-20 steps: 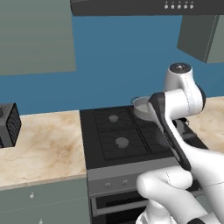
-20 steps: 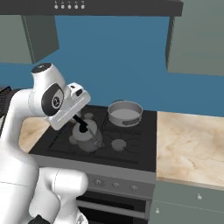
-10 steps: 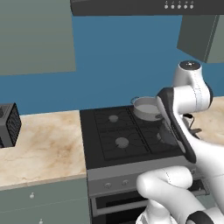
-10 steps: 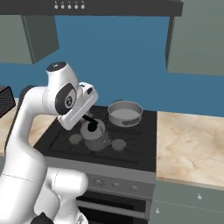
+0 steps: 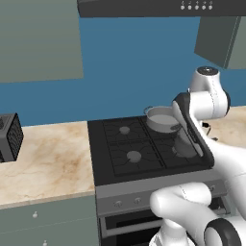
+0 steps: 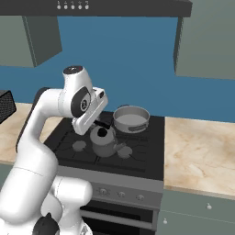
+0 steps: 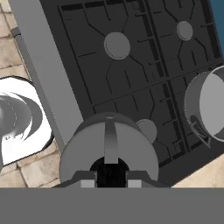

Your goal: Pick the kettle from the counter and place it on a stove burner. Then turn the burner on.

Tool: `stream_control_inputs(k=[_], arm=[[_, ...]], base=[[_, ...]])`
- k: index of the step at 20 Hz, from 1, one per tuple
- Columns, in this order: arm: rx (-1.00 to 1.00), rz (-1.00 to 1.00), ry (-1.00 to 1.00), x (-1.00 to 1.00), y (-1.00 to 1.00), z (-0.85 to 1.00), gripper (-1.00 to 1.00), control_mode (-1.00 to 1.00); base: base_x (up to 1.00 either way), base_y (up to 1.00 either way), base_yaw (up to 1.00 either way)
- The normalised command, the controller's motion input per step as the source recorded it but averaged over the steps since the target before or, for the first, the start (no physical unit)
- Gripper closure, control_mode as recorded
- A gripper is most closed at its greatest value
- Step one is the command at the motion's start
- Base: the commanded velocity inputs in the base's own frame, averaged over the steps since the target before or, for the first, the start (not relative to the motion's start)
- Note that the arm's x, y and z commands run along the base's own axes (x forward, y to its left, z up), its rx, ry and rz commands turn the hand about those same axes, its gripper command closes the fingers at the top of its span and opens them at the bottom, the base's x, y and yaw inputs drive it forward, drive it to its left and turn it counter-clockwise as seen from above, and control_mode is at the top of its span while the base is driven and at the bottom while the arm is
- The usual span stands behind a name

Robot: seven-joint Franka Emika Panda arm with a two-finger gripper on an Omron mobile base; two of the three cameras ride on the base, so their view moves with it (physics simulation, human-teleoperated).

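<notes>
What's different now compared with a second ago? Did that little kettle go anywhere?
Yes. The arm has carried the kettle to the right across the stove, from its left side toward the front right burner, nearer the silver pot. The end effector has stayed shut on the kettle's handle all the while. The pot, the stove and the counter have not moved.

A shiny silver pot [image 6: 131,119] with two side handles sits on the black stove top [image 5: 115,161] at its back. A dark, box-shaped appliance [image 5: 9,138] stands well apart from it. Small grey knobs [image 6: 121,194] line the stove front. A range hood [image 5: 158,6] hangs overhead, flanked by grey-green wall cabinets [image 5: 38,41].
</notes>
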Motion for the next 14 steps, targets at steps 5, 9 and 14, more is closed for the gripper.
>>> stream_control_inputs(k=[5, 9, 14], arm=[[-0.01, 0.07, 0.1, 0.33, -0.08, -0.18, 1.0, -1.0], [-0.03, 0.06, 0.12, 0.34, -0.16, -0.11, 1.0, -1.0], [-0.05, 0.04, 0.09, 0.33, -0.19, -0.11, 1.0, -1.0]], base=[[0.0, 0.0, 0.0], [0.0, 0.0, 0.0], [0.0, 0.0, 0.0]])
